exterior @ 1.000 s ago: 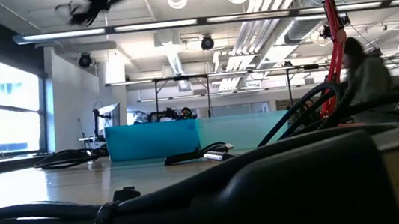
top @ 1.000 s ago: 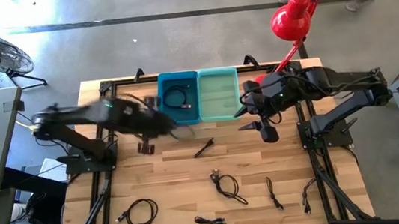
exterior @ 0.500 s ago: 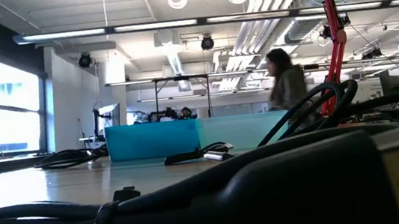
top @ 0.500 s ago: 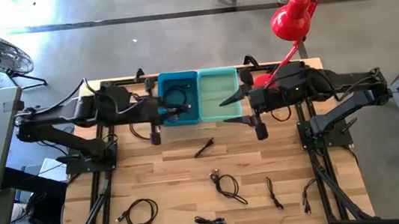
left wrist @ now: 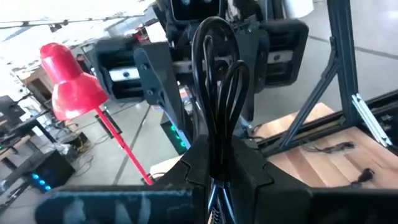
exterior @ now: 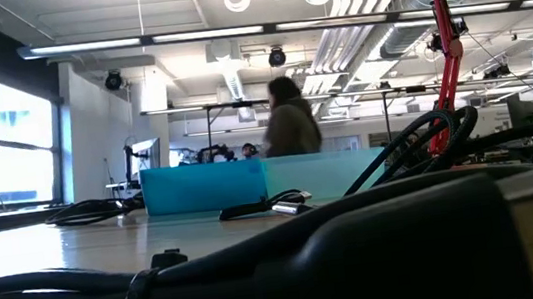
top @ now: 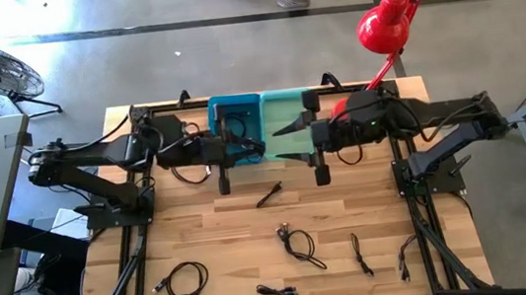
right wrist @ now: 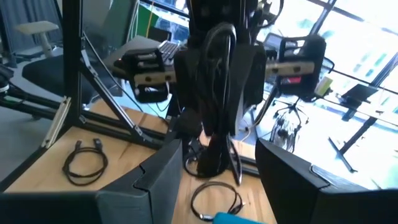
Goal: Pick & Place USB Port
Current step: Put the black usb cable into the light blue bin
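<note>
My left gripper [top: 248,149] hovers over the near part of the blue bin [top: 234,104], shut on a bundled black cable [left wrist: 217,74]. My right gripper [top: 287,142] is open over the teal bin [top: 289,115], level and facing the left one. In the right wrist view my open fingers [right wrist: 217,186] frame the left gripper and its cable [right wrist: 217,56] farther off. Another black cable [top: 234,129] lies coiled in the blue bin. Neither gripper shows in the low view. My left gripper pinches the black cable bundle between its two fingers [left wrist: 245,171], at the bundle's lower end [left wrist: 219,155]. The looped part [left wrist: 214,43] sticks out beyond the fingertips toward the right arm. The cable is lifted clear of the table and the bins.
Several black cables lie on the near half of the wooden table: [top: 184,281], [top: 299,243], [top: 360,254], [top: 278,292]. A short dark piece [top: 268,194] lies near the middle. A red lamp [top: 383,23] stands at the far right corner. A person [exterior: 289,127] walks behind the table.
My left gripper has carried the cable right, over the blue bin. My right gripper has moved left over the teal bin, staying open. The person behind the table has walked from right to left.
</note>
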Robot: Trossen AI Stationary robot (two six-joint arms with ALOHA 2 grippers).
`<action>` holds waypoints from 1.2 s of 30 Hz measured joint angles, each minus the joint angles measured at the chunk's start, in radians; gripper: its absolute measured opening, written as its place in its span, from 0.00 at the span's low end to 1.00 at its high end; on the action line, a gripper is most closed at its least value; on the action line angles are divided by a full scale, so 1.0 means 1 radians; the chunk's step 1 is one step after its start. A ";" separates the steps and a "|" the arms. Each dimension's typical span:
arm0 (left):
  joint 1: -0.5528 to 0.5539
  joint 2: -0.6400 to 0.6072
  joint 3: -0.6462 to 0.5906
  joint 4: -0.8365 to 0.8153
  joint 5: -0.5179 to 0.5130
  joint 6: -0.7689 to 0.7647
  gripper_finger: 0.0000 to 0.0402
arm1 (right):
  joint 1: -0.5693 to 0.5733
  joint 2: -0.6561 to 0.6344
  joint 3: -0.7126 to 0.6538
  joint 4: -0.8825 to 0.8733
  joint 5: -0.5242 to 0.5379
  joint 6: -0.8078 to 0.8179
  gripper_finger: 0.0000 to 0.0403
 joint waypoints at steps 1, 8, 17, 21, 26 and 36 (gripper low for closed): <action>0.005 0.000 0.000 -0.002 0.004 0.000 0.07 | 0.000 0.002 0.000 0.008 0.000 -0.002 0.49; 0.031 0.000 0.000 0.000 0.056 -0.007 0.07 | 0.000 0.002 0.000 0.055 -0.008 -0.018 0.49; 0.030 0.050 0.003 0.043 0.078 -0.007 0.07 | 0.000 0.034 0.000 0.084 -0.045 -0.033 0.49; 0.030 0.051 0.001 0.045 0.079 -0.005 0.07 | 0.000 0.046 0.000 0.089 -0.046 -0.053 0.49; 0.030 0.050 0.001 0.058 0.079 -0.004 0.07 | 0.000 0.045 0.000 0.112 -0.046 -0.050 0.49; 0.030 0.060 0.001 0.057 0.078 -0.004 0.07 | 0.000 0.045 0.000 0.120 -0.050 -0.049 0.45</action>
